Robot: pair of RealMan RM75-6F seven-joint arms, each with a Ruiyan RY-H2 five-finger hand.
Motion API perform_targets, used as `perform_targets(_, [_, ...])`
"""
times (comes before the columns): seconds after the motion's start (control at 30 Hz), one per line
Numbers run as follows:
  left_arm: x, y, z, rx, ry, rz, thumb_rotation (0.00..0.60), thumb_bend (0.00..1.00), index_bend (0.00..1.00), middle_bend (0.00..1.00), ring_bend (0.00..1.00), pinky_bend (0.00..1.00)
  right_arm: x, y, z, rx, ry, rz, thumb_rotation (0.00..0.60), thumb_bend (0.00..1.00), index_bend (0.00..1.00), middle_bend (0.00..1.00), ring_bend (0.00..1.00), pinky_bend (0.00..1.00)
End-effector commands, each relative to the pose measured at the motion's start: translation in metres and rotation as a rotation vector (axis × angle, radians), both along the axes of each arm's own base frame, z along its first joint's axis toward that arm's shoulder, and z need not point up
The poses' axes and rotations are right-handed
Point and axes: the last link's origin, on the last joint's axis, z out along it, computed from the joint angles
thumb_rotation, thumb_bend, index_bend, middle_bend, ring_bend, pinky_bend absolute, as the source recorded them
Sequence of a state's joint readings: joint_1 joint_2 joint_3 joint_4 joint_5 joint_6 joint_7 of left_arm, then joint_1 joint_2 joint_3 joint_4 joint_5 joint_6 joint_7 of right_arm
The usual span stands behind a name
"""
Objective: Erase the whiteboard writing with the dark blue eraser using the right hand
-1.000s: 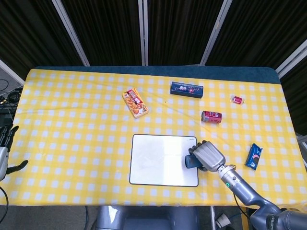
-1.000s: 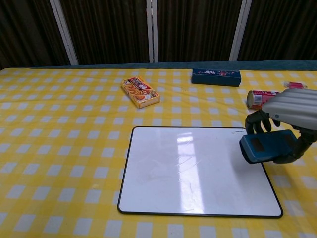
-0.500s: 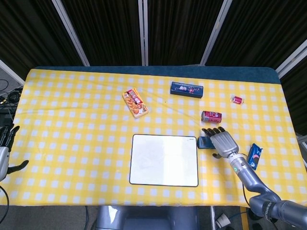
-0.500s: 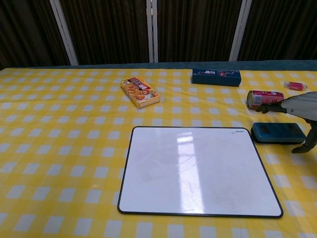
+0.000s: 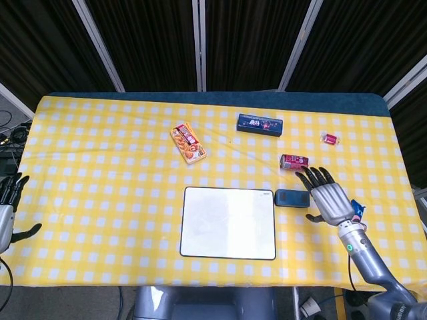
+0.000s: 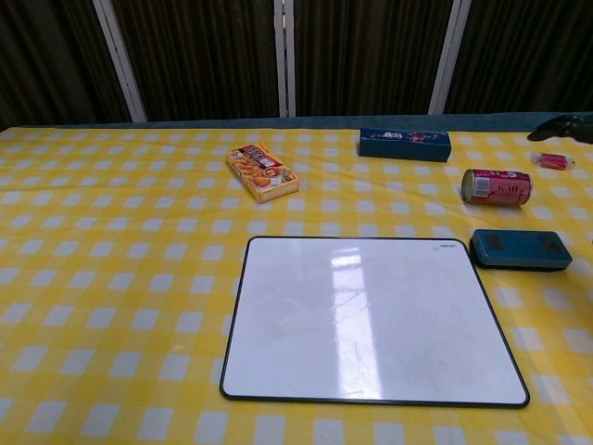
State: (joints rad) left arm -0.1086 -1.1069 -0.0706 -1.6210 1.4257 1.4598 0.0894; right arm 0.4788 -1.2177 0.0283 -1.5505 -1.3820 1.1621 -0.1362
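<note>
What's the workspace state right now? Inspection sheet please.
Surface: table under a yellow checked cloth, dark blue edge at the back.
Job's things: whiteboard lies flat and looks wiped, faint smudges only; eraser lies on the cloth just right of it, held by nothing.
Clutter: snack box, dark box, red can on its side, small pink packet, blue packet partly behind the right hand.
Hands: right hand fingers spread, beside the eraser, apart from it; left hand at the table's left edge, holding nothing.
Cables: some at the far left past the table.
Surroundings: dark curtains with pale frame bars.
</note>
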Motion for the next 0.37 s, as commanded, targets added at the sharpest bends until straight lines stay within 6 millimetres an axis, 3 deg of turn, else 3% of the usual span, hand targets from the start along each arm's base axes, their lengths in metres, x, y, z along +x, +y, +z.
perform_targets(0.03, [0.002,-0.003,-0.001,-0.003,-0.005,-0.012,0.6,0.0,0.0,0.0,0.0,0.0,-0.007,0.039,0.032,-0.095,-0.094,0.015,0.6,0.0,0.0,0.0,0.0,0.0])
perform_targets(0.17, [0.005,-0.006,-0.001,-0.007,-0.008,-0.027,0.6,0.0,0.0,0.0,0.0,0.0,-0.016,0.063,0.042,-0.155,-0.155,0.0,0.6,0.0,0.0,0.0,0.0,0.0])
perform_targets(0.37, [0.007,-0.01,-0.003,-0.005,-0.007,-0.039,0.6,0.0,0.0,0.0,0.0,0.0,-0.028,0.083,0.047,-0.239,-0.131,0.011,0.6,0.0,0.0,0.0,0.0,0.0])
